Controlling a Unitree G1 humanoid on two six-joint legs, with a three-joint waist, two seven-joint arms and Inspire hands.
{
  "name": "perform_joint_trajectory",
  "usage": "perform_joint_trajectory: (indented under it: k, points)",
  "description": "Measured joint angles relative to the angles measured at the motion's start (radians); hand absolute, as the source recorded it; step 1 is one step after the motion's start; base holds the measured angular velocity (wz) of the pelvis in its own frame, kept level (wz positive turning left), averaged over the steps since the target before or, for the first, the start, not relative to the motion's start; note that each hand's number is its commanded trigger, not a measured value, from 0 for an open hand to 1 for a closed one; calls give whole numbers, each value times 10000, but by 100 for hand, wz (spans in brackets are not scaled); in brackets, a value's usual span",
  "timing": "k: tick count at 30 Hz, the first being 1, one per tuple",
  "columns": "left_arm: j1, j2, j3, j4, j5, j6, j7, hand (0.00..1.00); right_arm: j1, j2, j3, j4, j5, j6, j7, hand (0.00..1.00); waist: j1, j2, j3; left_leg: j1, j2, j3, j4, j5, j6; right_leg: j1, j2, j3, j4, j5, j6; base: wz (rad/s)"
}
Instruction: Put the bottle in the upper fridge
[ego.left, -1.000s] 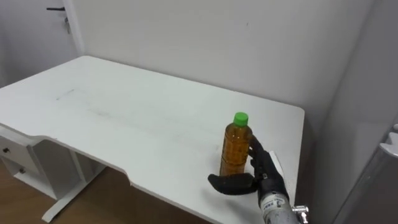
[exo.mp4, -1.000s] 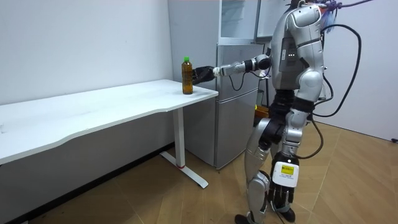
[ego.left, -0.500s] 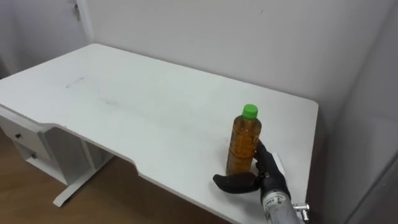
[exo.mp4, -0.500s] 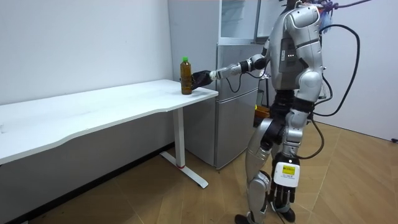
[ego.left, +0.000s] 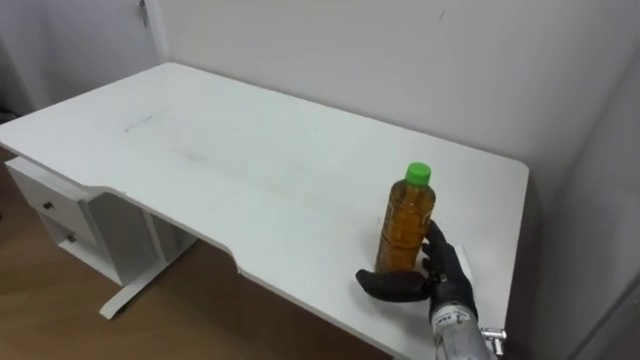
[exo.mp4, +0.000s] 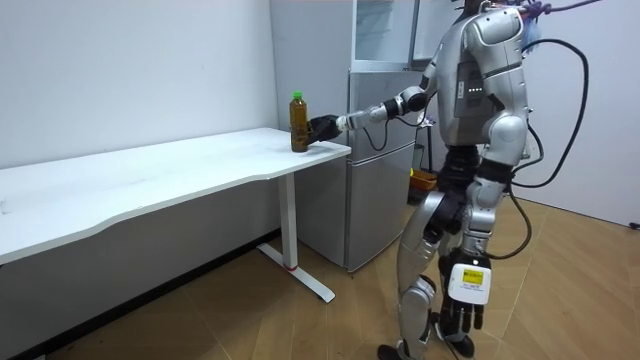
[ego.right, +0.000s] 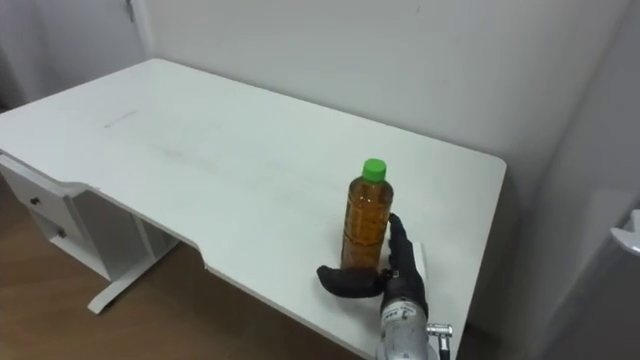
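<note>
Bottle (ego.left: 409, 225) – amber contents, green cap – stands upright on the white table (ego.left: 250, 170), at the table's right end and close to its front edge. The right hand (ego.left: 443, 280) is open beside the bottle's lower part: thumb curled across the front of the base, the other fingers behind and to the right, wrist low over the table's corner. The bottle's base rests on the top.

The front edge runs in a shallow curve. The far edge and the right end sit near the wall. The broad white top reaches away to the left of the bottle, and a drawer unit (ego.left: 60, 210) stands under the left end.

In the room view the robot stands on the wooden floor off the table's end, right arm stretched level to the bottle. The fridge (exo.mp4: 375, 170) stands just beside that end – behind the outstretched arm. The left hand (exo.mp4: 462, 315) hangs low beside the legs.
</note>
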Motion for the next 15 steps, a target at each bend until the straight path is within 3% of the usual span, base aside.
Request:
perform_joint_trajectory:
  k: [11,15]
  points:
    - [-186,52,-227,-18,-558,-212,175,0,-507,-16,-576,136,405,-164,40,0,-11,173,-18,-497,21,-71,-51,229,9,-555,19,-7,34,131,-130,-1]
    - [-219,93,-652,2,-564,-343,145,0,-878,-16,-640,198,408,-157,201,0,-18,199,-36,-657,28,-79,-286,433,-5,-825,-2,48,163,143,-152,1]
